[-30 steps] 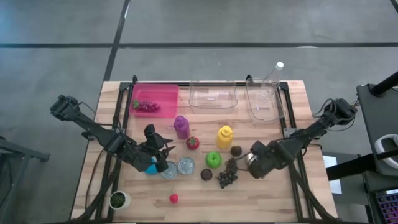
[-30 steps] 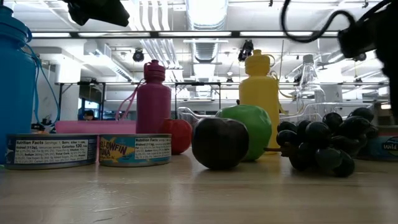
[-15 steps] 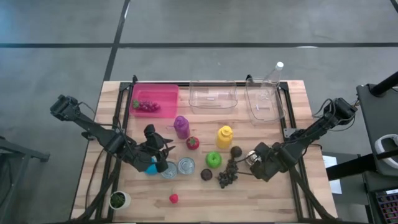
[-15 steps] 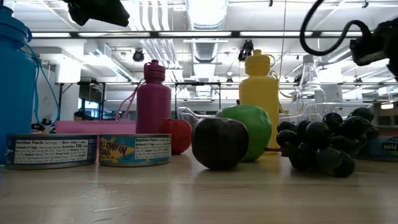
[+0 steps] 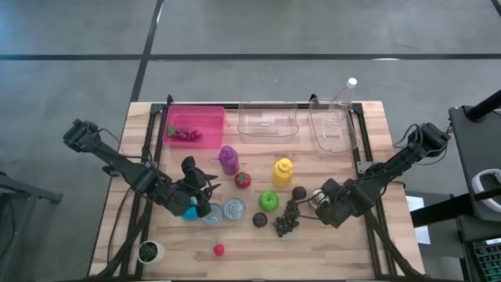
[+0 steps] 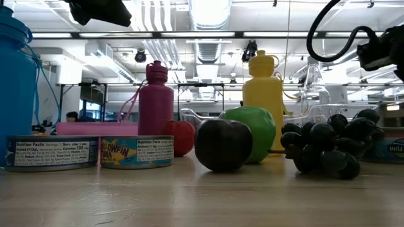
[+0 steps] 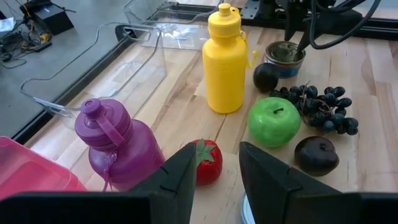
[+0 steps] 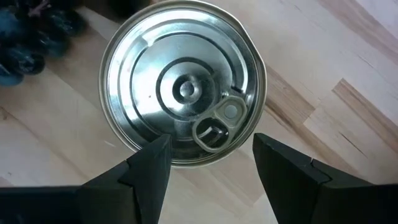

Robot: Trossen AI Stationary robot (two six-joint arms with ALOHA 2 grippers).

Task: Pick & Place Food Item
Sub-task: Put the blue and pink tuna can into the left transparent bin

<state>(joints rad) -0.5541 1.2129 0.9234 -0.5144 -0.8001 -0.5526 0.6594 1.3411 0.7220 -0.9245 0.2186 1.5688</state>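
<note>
My right gripper (image 8: 210,144) is open and hangs over a tin can (image 8: 183,90) with a ring-pull lid; the can stands on the table near the right arm (image 5: 317,197). One finger is on either side of the can's rim, above it and apart from it. Dark grapes (image 5: 286,219), a green apple (image 5: 268,200), two dark plums (image 5: 260,220) (image 5: 297,189) and a red strawberry (image 5: 243,179) lie on the table between the arms. My left gripper (image 7: 216,152) is open and held above the table, facing the strawberry (image 7: 205,163).
A purple bottle (image 5: 228,159) and a yellow bottle (image 5: 282,171) stand mid-table. Two tins (image 5: 224,210) and a blue bottle (image 5: 190,210) sit under the left arm. A pink bin holding grapes (image 5: 211,117) and two clear bins (image 5: 268,121) (image 5: 333,125) line the far edge.
My right gripper has drawn back a little toward the table's right edge, and the tin can's lid now shows beside it from above. The fruit and the left arm have kept still.
</note>
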